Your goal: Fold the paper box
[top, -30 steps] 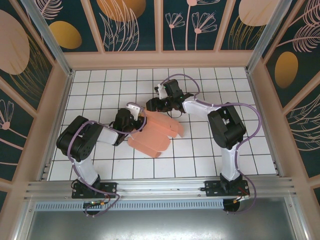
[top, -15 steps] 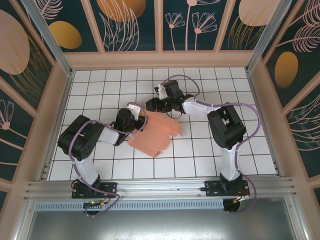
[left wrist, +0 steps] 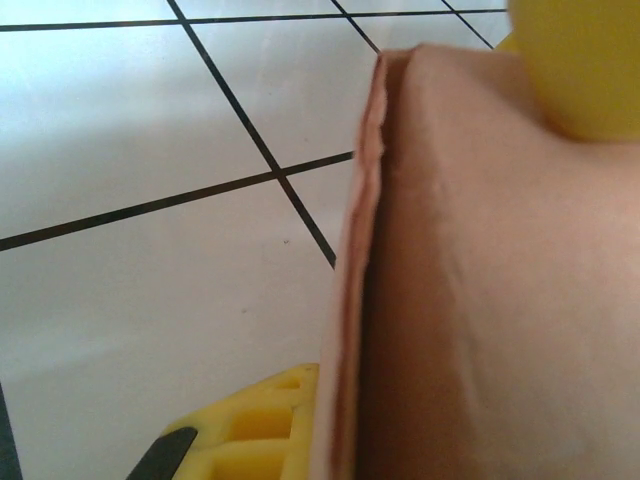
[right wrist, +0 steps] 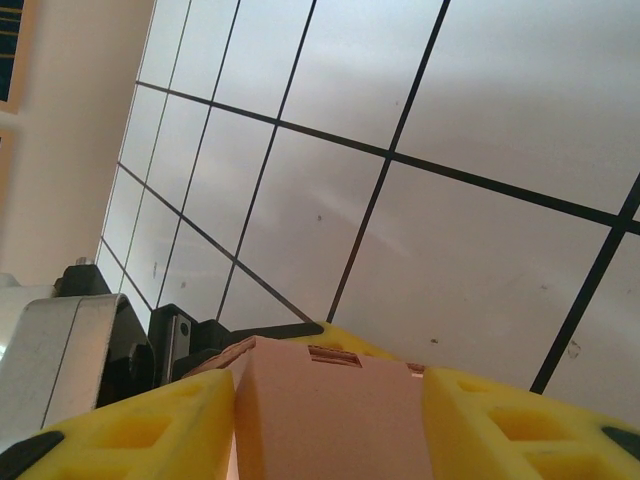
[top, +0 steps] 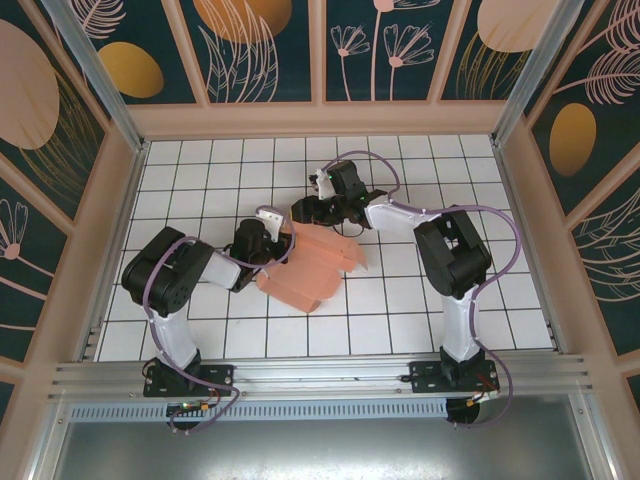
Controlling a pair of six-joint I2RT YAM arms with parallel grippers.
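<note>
Keep the paper box (top: 310, 265) mid-table between the arms, clamped at its far end in the right gripper (top: 306, 212) and pinched shut at its left edge in the left gripper (top: 278, 240). Pull evenly, crease along the score, avoid tearing the thin card. Compared with a second ago: tightened fully on the left, shifted the left elbow rightward, unchanged on the right.

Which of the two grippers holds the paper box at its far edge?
The right gripper: it grips the paper box at the far edge, whereas the left gripper pinches its left side.
</note>
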